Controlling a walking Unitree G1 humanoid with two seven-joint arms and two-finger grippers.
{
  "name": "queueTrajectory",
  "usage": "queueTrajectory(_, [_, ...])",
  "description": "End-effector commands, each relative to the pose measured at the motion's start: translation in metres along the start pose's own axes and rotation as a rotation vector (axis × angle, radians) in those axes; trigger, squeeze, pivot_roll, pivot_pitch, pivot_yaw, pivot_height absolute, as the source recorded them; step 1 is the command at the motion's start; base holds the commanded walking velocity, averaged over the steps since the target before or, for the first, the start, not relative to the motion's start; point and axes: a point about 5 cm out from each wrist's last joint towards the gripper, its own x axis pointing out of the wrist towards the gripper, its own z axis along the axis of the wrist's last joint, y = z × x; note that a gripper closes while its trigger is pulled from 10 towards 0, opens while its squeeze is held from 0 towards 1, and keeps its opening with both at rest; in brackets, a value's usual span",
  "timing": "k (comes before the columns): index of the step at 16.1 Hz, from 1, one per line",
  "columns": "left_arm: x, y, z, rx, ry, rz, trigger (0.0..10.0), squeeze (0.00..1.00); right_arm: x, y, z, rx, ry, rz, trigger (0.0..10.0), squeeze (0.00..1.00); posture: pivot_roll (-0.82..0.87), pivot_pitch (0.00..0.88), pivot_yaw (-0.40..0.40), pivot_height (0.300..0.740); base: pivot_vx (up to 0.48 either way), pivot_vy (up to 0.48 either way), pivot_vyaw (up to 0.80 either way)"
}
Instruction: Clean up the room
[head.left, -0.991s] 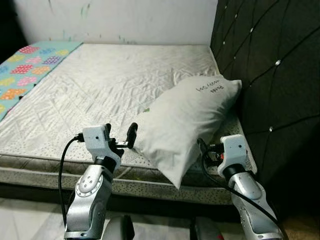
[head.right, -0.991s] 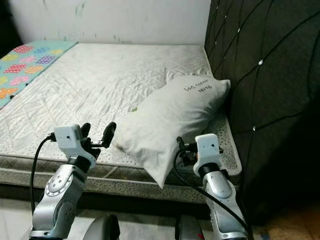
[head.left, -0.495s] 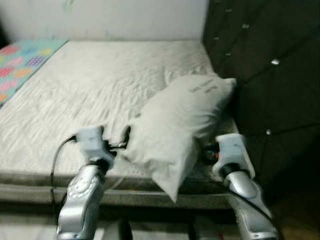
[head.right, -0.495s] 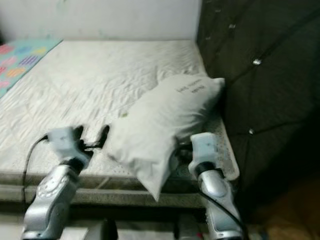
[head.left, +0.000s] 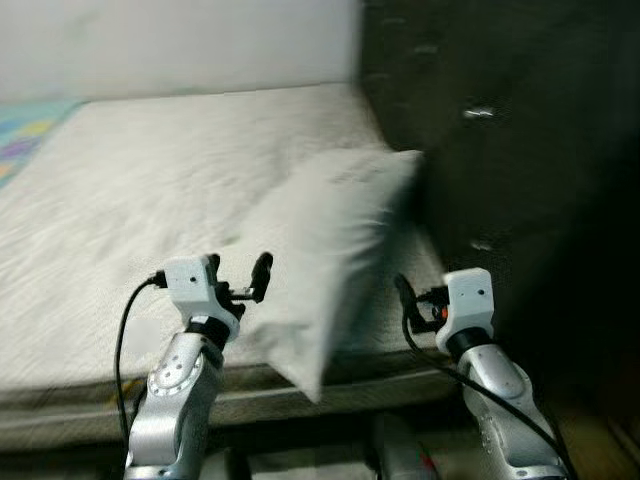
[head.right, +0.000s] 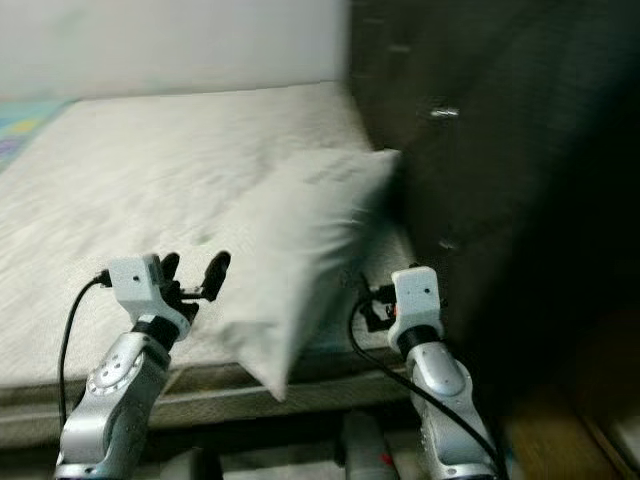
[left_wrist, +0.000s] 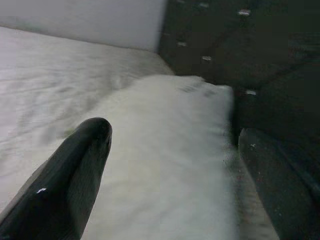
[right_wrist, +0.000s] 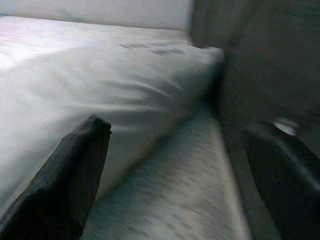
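Note:
A white pillow (head.left: 320, 240) lies at the near right corner of the bed, its far end against the dark headboard and its near corner hanging over the mattress edge. My left gripper (head.left: 238, 268) is open, just left of the pillow's lower part; in the left wrist view the pillow (left_wrist: 165, 165) sits between the spread fingers (left_wrist: 75, 165). My right gripper (head.left: 408, 298) is open at the pillow's right side, low by the mattress edge, with the pillow (right_wrist: 100, 85) ahead of it. Neither holds anything. The picture is blurred.
The grey quilted mattress (head.left: 120, 190) stretches left and back to a white wall (head.left: 170, 40). A dark tufted headboard (head.left: 500, 120) rises close on the right. A strip of colourful blanket (head.left: 20, 125) lies at the far left edge.
The whole picture has slid left and blurred, so the camera has turned right. Both grippers keep their places beside the pillow, still open.

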Motion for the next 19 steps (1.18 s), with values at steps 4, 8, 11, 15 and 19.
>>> queueTrajectory(4, [0.0, 0.0, 0.002, 0.014, 0.004, 0.0, 10.0, 0.0, 0.002, 0.0, 0.002, -0.005, -0.006, 0.004, 10.0, 0.0, -0.2, 0.0, 0.07, 0.602, 0.0, 0.0, 0.0])
queueTrajectory(8, [0.0, 0.001, 0.003, 0.019, 0.003, 0.007, 10.0, 0.0, 0.001, 0.002, 0.003, -0.004, -0.011, 0.047, 10.0, 0.0, -0.19, 0.0, 0.069, 0.597, 0.0, 0.0, 0.0])
queueTrajectory(11, [0.0, 0.0, 0.003, 0.029, 0.003, 0.01, 10.0, 0.0, 0.001, 0.004, 0.003, -0.01, -0.009, 0.071, 10.0, 0.0, -0.19, 0.0, 0.068, 0.587, 0.0, 0.0, 0.0])
queueTrajectory(15, [-0.007, 0.004, 0.004, 0.077, 0.019, -0.013, 10.0, 0.0, 0.006, 0.012, -0.004, -0.04, 0.05, 0.194, 10.0, 0.0, -0.18, 0.0, 0.066, 0.587, 0.0, 0.0, 0.0])
queueTrajectory(19, [-0.023, 0.011, 0.006, 0.174, 0.069, -0.086, 10.0, 0.0, 0.02, 0.038, 0.005, -0.069, 0.036, 0.396, 10.0, 0.0, -0.15, 0.0, 0.064, 0.587, 0.0, 0.0, 0.0])
